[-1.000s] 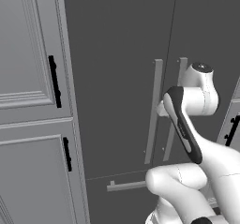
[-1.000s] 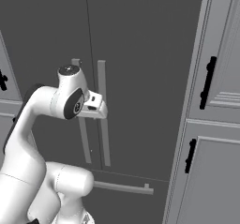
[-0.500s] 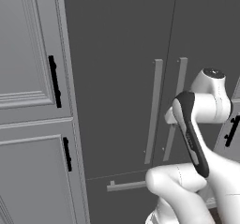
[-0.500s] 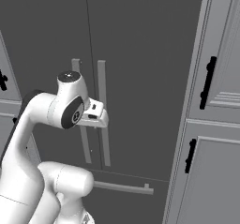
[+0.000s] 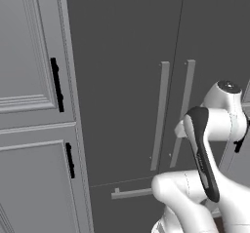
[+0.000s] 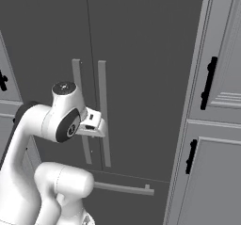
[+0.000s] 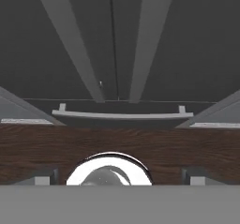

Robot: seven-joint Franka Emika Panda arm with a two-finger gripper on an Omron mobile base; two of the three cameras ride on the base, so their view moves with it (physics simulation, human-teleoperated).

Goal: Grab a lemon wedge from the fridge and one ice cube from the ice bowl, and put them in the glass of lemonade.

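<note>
The fridge (image 5: 122,56) fills the middle of the left base view, a tall dark grey front with both doors shut. Two long pale bar handles (image 6: 103,111) run side by side down its centre seam, and a short horizontal drawer handle (image 7: 122,115) sits below them. My gripper (image 6: 96,125) hangs open in front of those bar handles, close to them at their lower half, with nothing in it. The white arm hides the hand in the left base view. The lemon wedge, the ice bowl and the glass of lemonade are out of view.
Panelled light grey cabinets (image 5: 29,81) with black handles (image 5: 57,83) stand left of the fridge, and more cabinets (image 6: 221,125) stand to its right. A brown wooden floor (image 7: 197,148) lies below the fridge drawer.
The arm's upper joint has swung down and to the right. The hand has dropped lower in front of the fridge handles. The jaws have stayed open.
</note>
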